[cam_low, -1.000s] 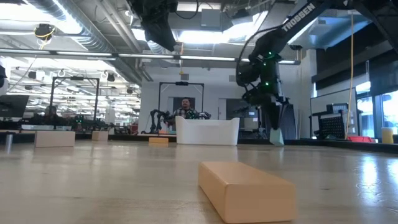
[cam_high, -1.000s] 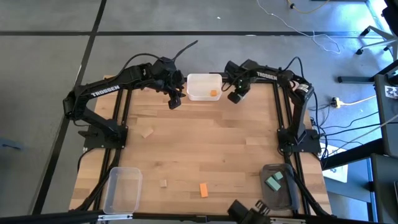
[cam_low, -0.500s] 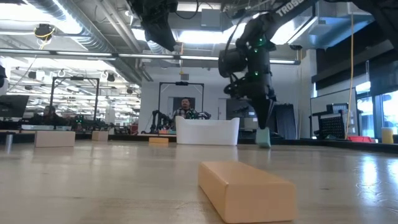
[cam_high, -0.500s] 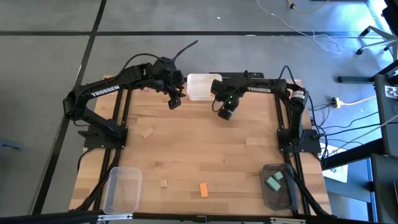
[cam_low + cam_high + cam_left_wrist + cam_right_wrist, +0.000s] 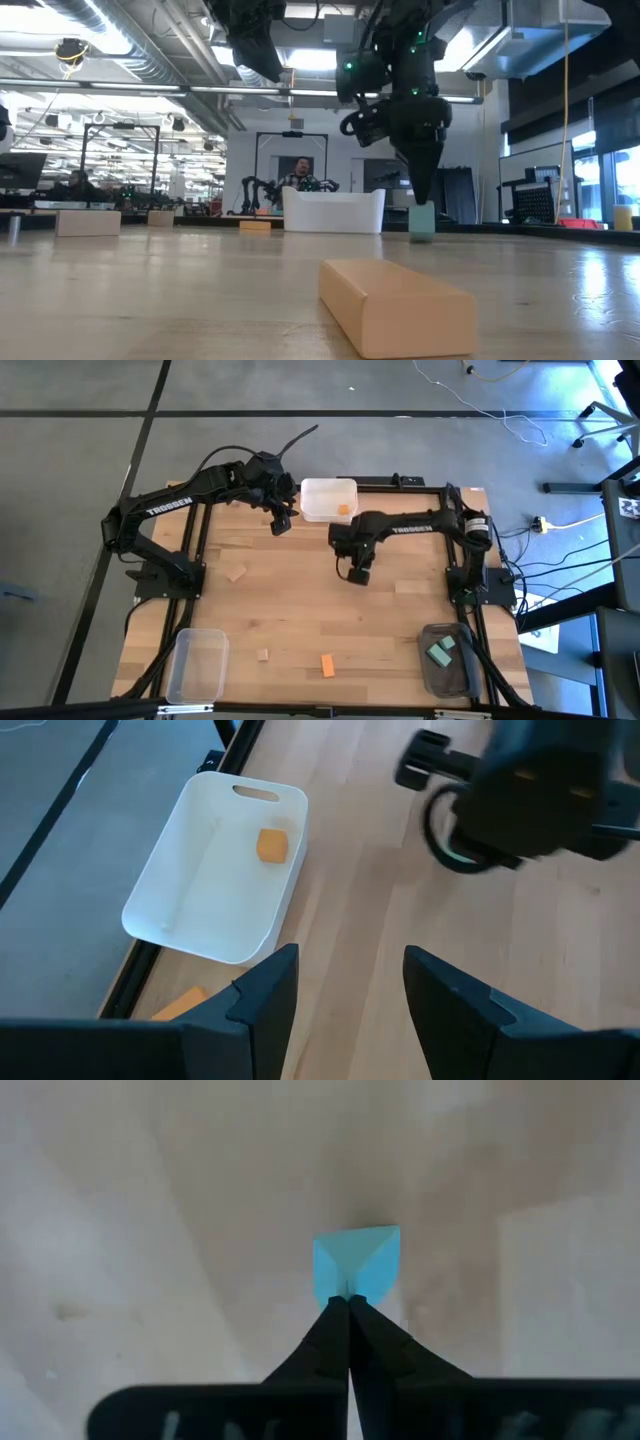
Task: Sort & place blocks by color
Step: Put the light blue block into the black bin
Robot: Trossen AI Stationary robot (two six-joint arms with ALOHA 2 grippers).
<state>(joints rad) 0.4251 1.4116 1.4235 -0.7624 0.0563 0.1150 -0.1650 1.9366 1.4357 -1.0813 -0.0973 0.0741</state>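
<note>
On left arm [image 5: 165, 507], "TROSSEN" lettering

A wooden table [image 5: 300, 610] stands on a grey concrete floor [image 5: 80, 450] crossed by dark lines, with cables [image 5: 560, 530] trailing past its right edge. Beyond it, an open hall has ceiling ducts [image 5: 110, 40], bright strip lights [image 5: 300, 60] and a dark doorway [image 5: 292, 160].

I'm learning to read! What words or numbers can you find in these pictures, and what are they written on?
"TROSSEN": white letters on the left arm, seen from above.
White lettering on the right arm: "TROSSEN" too.
The blocks, the bins and the left wrist view show no words or numbers.
</note>
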